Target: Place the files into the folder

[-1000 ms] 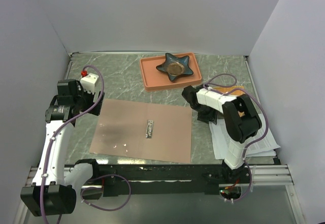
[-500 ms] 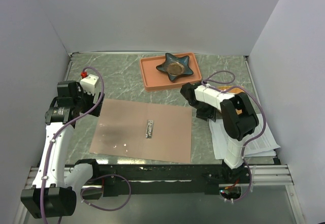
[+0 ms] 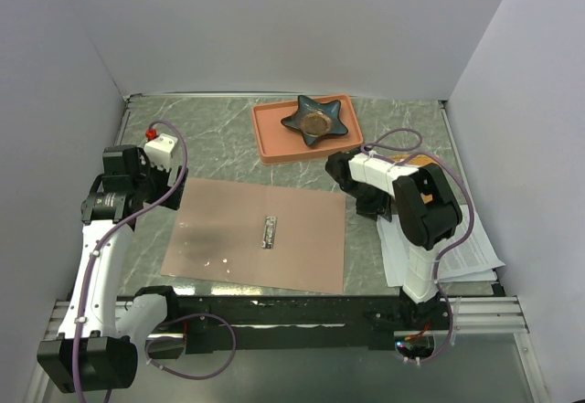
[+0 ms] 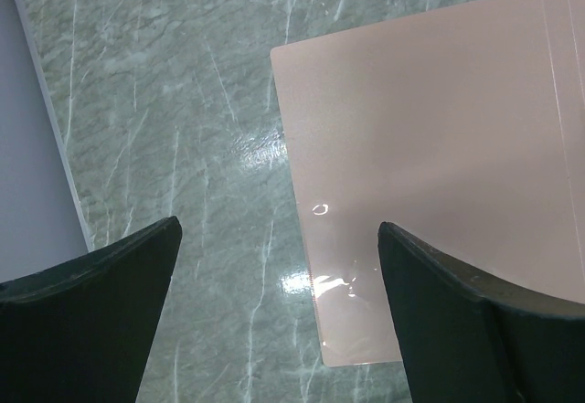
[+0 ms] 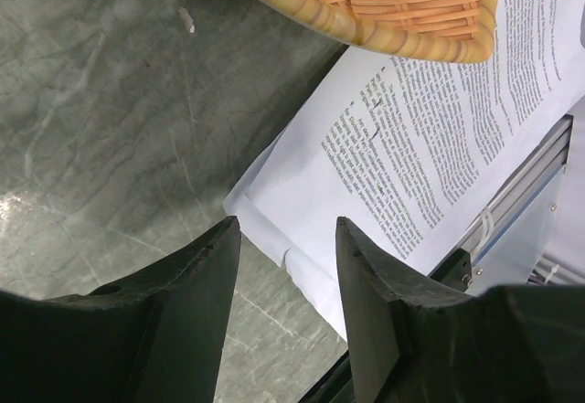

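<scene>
Green marbled worktop (image 3: 210,138) carries the folder (image 3: 228,238), open flat and bare. Right of it the files (image 5: 430,147) lie just where they were a second ago, one corner under a wicker mat (image 5: 384,1), so nothing is filed yet. Only the right arm has edged a little along the folder's right side; the right claw (image 5: 285,229) hangs about half open and empty over a corner of the files, while the left claw (image 4: 279,229) gapes wide, empty, above the folder's left edge.
</scene>
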`<state>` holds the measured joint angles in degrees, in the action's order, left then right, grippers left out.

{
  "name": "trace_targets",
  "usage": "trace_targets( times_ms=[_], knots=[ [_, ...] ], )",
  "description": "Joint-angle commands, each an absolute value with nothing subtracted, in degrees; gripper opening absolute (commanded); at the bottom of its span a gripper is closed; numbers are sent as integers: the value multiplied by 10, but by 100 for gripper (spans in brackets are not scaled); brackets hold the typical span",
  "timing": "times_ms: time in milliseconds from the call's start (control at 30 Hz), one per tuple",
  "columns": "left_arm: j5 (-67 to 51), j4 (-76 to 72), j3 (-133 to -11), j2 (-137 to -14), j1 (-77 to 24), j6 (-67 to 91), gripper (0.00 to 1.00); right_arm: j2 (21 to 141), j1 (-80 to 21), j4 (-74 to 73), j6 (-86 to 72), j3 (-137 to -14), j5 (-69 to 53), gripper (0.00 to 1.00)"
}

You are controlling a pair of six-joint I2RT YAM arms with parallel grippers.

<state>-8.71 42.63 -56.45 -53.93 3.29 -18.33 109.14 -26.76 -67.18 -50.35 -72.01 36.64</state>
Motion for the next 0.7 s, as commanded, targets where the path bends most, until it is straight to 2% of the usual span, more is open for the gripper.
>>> trace_targets(
  times_ms=[0, 300, 667],
  knots=[
    [-86, 403, -560, -529, 32, -189, 96, 1103, -260, -686, -523, -730, 389, 54],
    [-91, 398, -557, -533, 32, -187, 96, 1029, -268, -628, -526, -715, 359, 56],
    [-87, 403, -561, -526, 33, -195, 96, 1093, -270, -710, -660, -741, 367, 56]
  ],
)
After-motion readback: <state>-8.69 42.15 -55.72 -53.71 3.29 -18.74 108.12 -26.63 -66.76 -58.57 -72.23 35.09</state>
